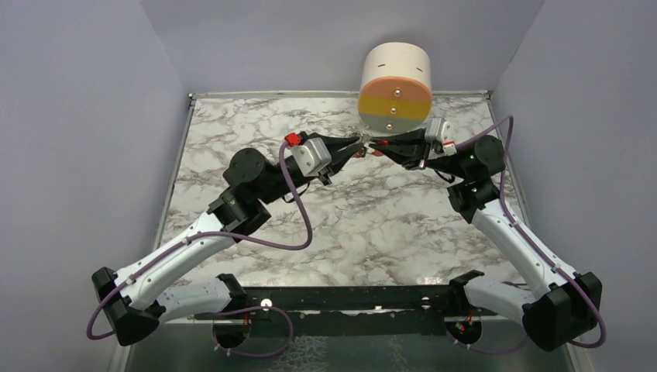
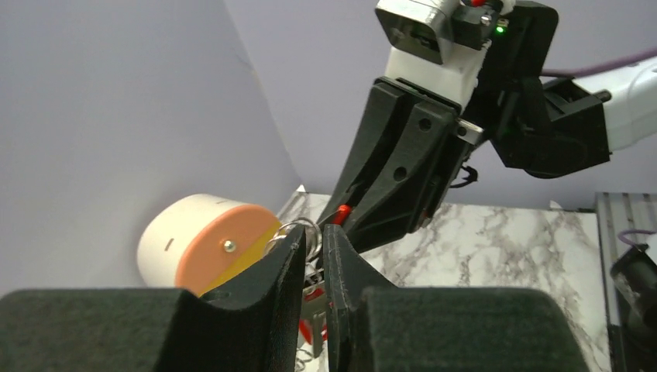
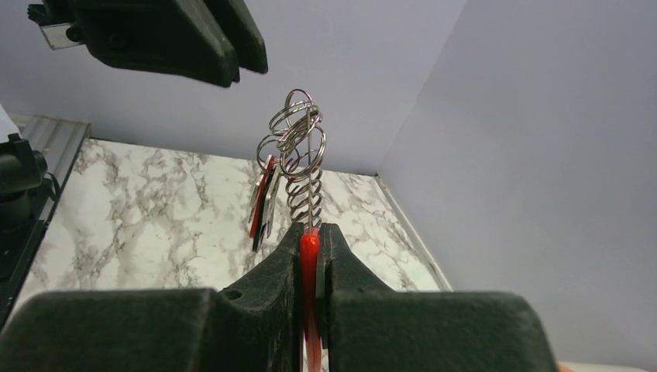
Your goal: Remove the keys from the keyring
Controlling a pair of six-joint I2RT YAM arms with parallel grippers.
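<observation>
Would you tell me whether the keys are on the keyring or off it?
On: the right wrist view shows the keys hanging from rings on the keyring, its red clip pinched in the right gripper.

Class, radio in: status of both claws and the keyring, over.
Right claw shut on keyring, held sideways. Left claw nearly closed beside the rings, grip unclear. Keys hanging on it. Peach cylinder behind.

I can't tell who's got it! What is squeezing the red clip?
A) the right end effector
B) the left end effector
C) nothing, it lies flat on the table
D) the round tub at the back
A: in the right wrist view, the right end effector has its two fingers pressed shut on the red clip, with the chain and keys sticking out beyond it.
</observation>
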